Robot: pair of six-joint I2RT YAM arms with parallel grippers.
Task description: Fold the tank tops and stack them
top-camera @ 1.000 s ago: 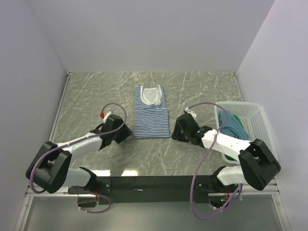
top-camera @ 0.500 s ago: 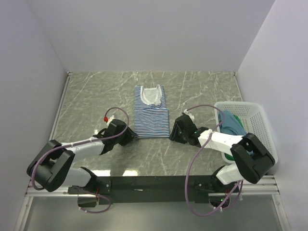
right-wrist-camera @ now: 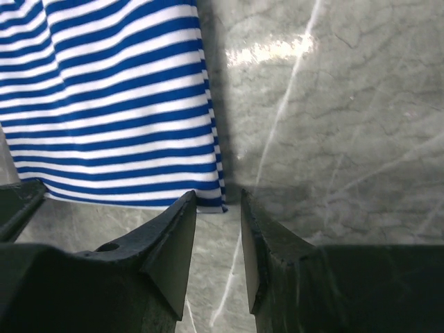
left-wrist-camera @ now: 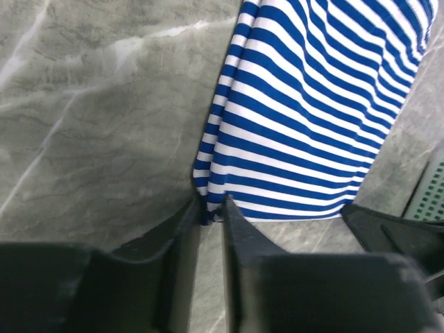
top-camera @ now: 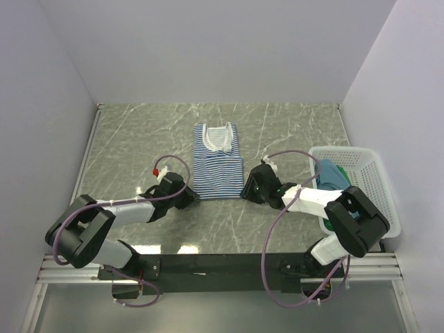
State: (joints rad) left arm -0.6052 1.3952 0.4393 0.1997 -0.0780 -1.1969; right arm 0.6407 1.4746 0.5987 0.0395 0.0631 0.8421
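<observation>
The navy-and-white striped tank top lies flat and folded narrow in the middle of the table, white neckline at the far end. My left gripper is at its near left corner, jaws closing on that corner. My right gripper is at the near right corner, jaws open, with the hem corner just beyond the fingertips. The teal-blue tank top lies bunched in the basket. The green top is mostly hidden behind my right arm.
A white plastic mesh basket stands at the right edge of the green marbled table. Grey walls close in the back and both sides. Both arms lie low over the table's near part.
Both grippers have moved inward along the table to the near corners of the striped top. The top has not moved.
</observation>
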